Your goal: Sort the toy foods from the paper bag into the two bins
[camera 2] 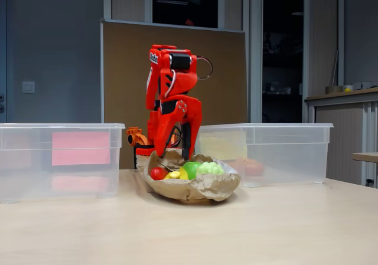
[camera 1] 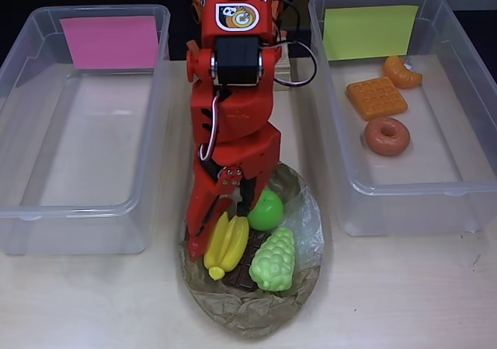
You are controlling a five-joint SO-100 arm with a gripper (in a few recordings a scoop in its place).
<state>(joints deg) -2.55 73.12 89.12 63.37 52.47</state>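
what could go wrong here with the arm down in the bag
The pincer reaches into the paper bag where banana, green apple and grapes sit packed close together, so closing could catch two toys or push one out. A finger might also snag the crumpled paper and drag the bag.

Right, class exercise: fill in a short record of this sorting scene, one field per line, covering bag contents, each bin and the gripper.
bag contents: paper bag holds banana, green apple, grapes, chocolate bar; a red toy shows in the fixed view
pink-label bin: no toys
yellow-green-label bin: croissant, waffle, donut
gripper: fingers open over the bag, beside the banana and apple, holding nothing
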